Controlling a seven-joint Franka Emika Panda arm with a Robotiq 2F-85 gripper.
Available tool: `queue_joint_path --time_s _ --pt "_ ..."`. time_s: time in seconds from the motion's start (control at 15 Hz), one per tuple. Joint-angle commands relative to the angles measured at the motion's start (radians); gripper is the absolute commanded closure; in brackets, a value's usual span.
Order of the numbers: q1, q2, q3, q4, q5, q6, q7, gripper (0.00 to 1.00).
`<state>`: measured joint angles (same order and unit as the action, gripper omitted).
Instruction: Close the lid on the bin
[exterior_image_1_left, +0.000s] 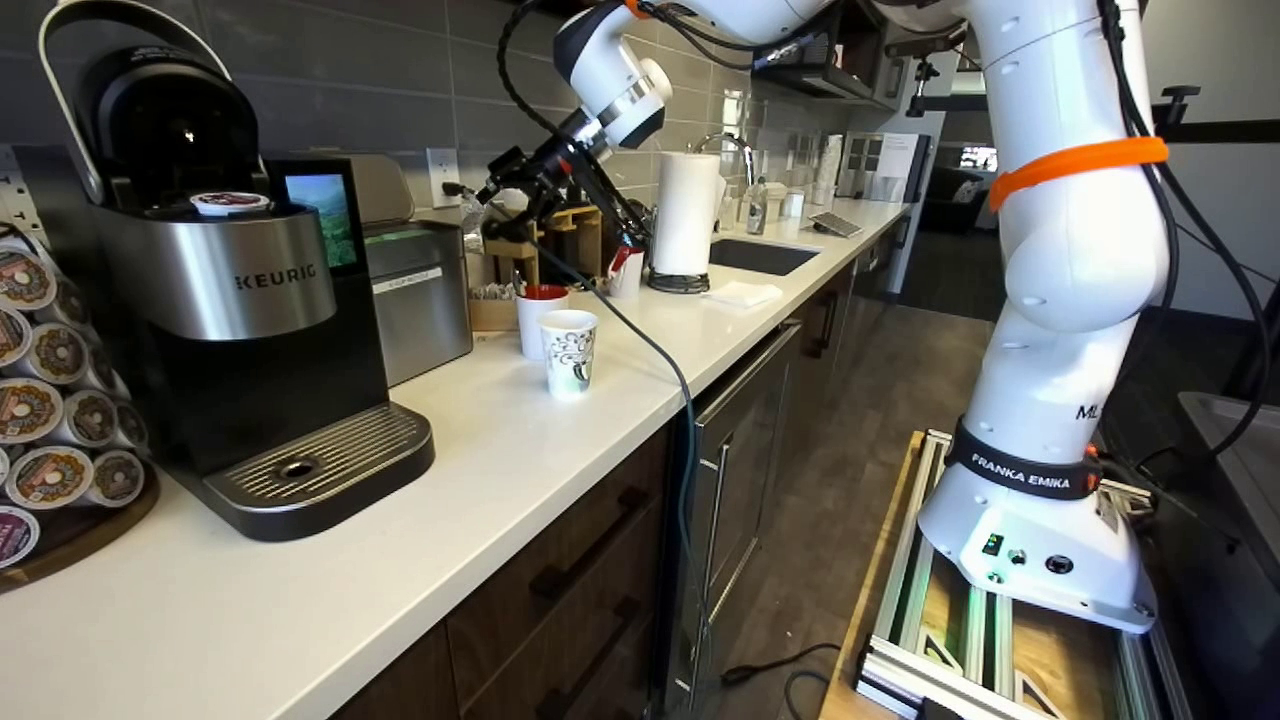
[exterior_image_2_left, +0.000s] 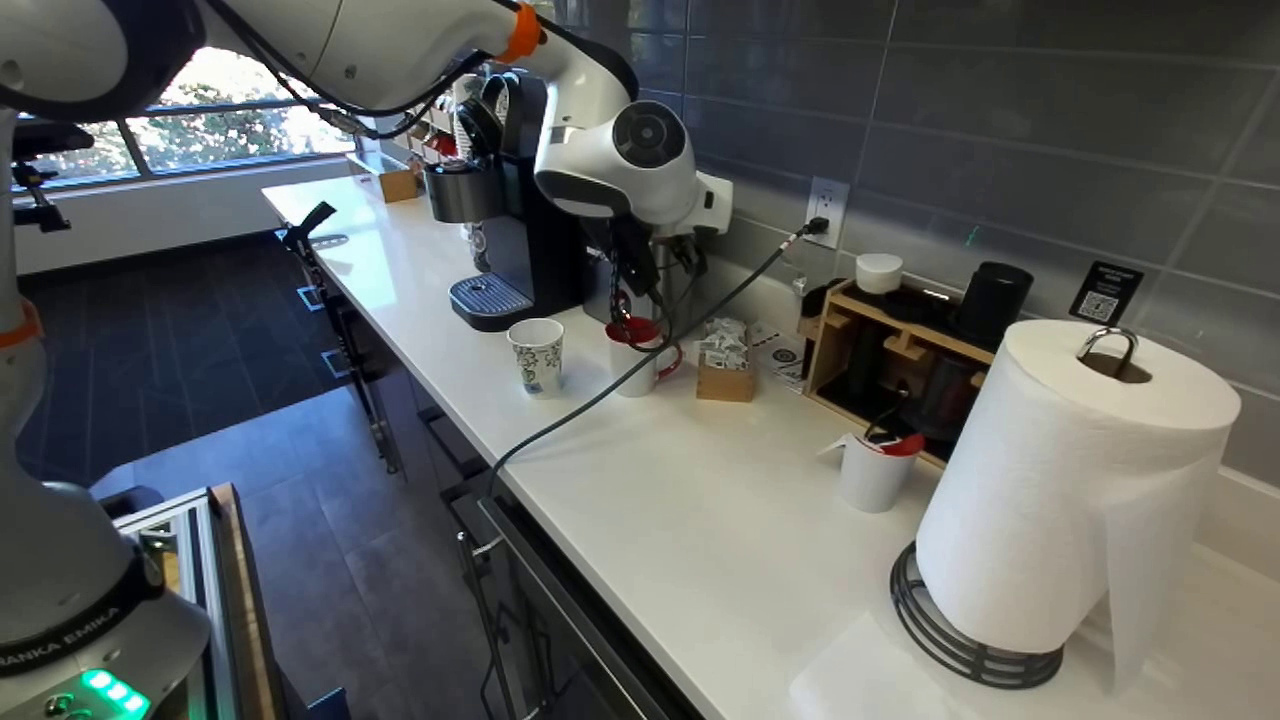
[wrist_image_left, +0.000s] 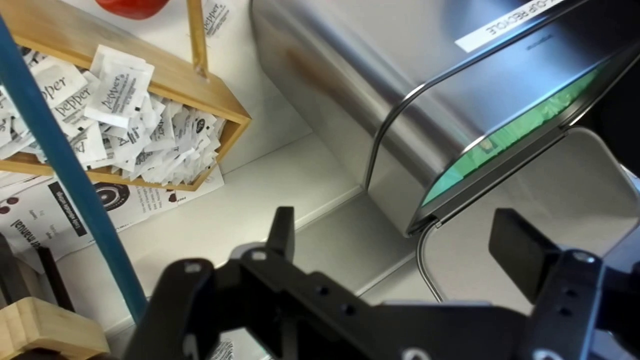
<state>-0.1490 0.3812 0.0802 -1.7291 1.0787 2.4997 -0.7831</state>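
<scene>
The bin (exterior_image_1_left: 425, 295) is a boxy grey container beside the coffee machine in an exterior view. Its lid (exterior_image_1_left: 385, 188) is open and stands tipped back toward the wall. In the wrist view the bin body (wrist_image_left: 330, 105) shows a green liner in its opening, and the open lid (wrist_image_left: 545, 200) lies to its lower right. In an exterior view the bin is mostly hidden behind the arm. My gripper (wrist_image_left: 397, 225) is open and empty, also in both exterior views (exterior_image_1_left: 497, 208) (exterior_image_2_left: 645, 285). One finger overlaps the lid in the wrist view; the other is beside it. I see no clear contact.
The coffee machine (exterior_image_1_left: 240, 270) stands against the bin. A paper cup (exterior_image_1_left: 570, 352), a red-lined mug (exterior_image_2_left: 632, 365) and a wooden packet box (exterior_image_2_left: 726, 380) are near. A cable (exterior_image_2_left: 600, 395) crosses the counter from the outlet. A paper towel roll (exterior_image_2_left: 1070, 500) stands farther along.
</scene>
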Motion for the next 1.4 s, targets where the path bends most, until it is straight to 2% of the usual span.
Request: queue_joint_path --time_s 0.0,0.2,0.33,0.73,0.8,0.93,1.0,1.33 --pt "0.011 -0.001 -0.013 0.001 0.003 -0.004 0.001 0.00" --pt "0.009 0.009 -0.006 0.016 0.032 0.019 -0.012 0.00" --pt "0.001 0.020 0.006 0.041 0.078 0.035 -0.067 0.00" --pt "-0.008 0.079 0.015 0.173 0.302 -0.009 -0.256 0.00" --pt "-0.024 0.094 0.042 0.191 0.336 0.003 -0.299 0.00" --pt "-0.019 0.122 0.051 0.219 0.372 0.001 -0.359 0.00" --pt "0.009 0.136 0.020 0.234 0.396 -0.014 -0.379 0.00" --pt "0.022 0.208 0.020 0.318 0.501 -0.025 -0.473 0.00"
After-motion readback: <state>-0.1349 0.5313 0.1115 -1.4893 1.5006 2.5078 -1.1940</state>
